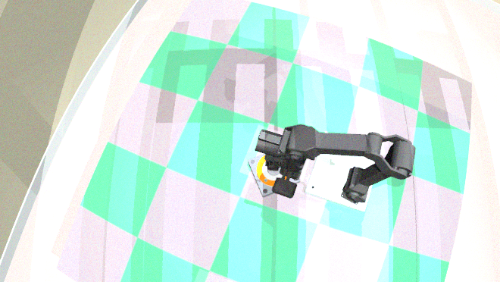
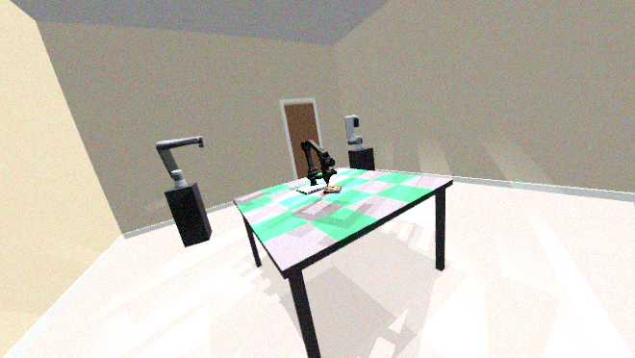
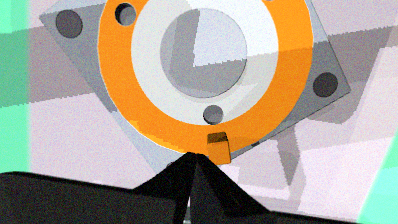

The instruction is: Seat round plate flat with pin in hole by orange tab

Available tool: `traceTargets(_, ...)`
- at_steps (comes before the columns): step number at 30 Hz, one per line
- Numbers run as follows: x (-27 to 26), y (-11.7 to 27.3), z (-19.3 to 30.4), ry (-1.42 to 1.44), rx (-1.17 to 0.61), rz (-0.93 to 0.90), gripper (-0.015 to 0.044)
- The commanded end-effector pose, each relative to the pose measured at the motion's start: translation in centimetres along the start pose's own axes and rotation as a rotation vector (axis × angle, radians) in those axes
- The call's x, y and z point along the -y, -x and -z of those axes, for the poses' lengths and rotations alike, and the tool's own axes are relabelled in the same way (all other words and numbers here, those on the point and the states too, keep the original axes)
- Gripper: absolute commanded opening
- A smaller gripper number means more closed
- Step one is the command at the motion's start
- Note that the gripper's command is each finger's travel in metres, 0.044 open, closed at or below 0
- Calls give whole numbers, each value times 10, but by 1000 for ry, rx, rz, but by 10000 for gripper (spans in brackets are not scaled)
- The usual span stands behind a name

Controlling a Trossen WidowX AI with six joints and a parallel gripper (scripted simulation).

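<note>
1 gripper (image 3: 192,159), fingers together on nothing, we see at plate's (image 3: 150,120) 6 o'clock by orange tab (image 3: 218,146); no readable writing.

No text, label, brand, number or sign could be read in any of the three views
</note>
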State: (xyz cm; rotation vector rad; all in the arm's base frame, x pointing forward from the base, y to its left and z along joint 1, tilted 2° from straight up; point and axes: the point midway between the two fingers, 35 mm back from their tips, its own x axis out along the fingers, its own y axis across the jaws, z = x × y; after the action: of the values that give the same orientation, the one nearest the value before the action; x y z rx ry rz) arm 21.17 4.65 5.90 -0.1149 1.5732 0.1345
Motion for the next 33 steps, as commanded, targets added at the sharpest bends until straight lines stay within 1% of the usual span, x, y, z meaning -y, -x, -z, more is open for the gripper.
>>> traceTargets(1, 6, -1, 1, 3, -8, 6, 0)
traceTargets(24, 20, -1, -6, 3, -7, 7, 0)
traceTargets(33, 18, 38, -4, 3, -7, 7, 0)
